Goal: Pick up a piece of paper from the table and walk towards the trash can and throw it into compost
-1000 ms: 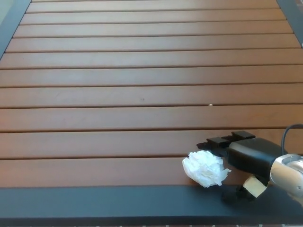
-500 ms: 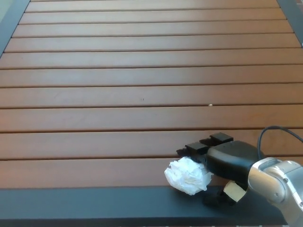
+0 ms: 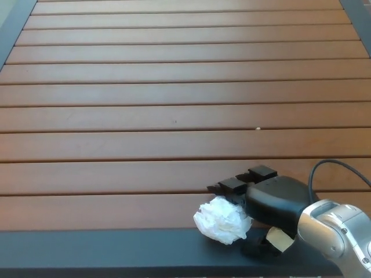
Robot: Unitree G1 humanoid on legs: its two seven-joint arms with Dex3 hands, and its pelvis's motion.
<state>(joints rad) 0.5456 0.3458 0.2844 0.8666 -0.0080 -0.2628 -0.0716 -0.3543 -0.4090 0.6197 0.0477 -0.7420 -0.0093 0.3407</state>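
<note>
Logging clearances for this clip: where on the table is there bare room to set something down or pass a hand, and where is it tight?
Nearly all the slatted table is bare: every slat from the far edge to the near rows, and the whole left side. The only crowding is near right, where the right hand meets the crumpled paper at the dark front rim.

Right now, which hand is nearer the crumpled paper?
Right. The right hand is against the crumpled paper at the table's near edge, fingers around it. The left hand is not in view.
</note>
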